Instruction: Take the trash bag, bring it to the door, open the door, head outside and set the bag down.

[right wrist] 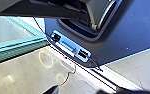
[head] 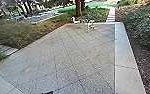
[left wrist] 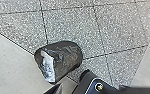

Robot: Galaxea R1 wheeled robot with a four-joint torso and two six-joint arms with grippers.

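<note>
Place: the robot is facing outdoors over a grey paved patio (head: 73, 55), with a concrete border (head: 127, 57) running along its right side.
Trash bag: the dark, wrinkled bag (left wrist: 67, 58) is appearing above or on the seam between speckled pavers and smooth concrete, near the robot's base; a pale, shiny patch is catching light on it. Whether it is hanging or resting on the ground, I cannot tell.
Left gripper: the dark tip of the left gripper (left wrist: 55, 89) is pointing in just beside the bag; I cannot tell whether it is opening wide, closing narrow or holding the bag.
Right gripper: the right gripper (right wrist: 52, 90) is reaching in over pale ground; its state I cannot tell either.
Doorway side: a glass panel with a greenish frame (right wrist: 18, 51) is standing beside the robot's base, and a bright strip (right wrist: 107, 76) is running along the ground there.
Far end: pale furniture (head: 87, 24) is standing near a white object (head: 76, 20), with tree trunks (head: 79, 8) rising behind.
Edges: bushes (head: 143, 25) are growing along the right, low plants (head: 13, 32) along the left.
</note>
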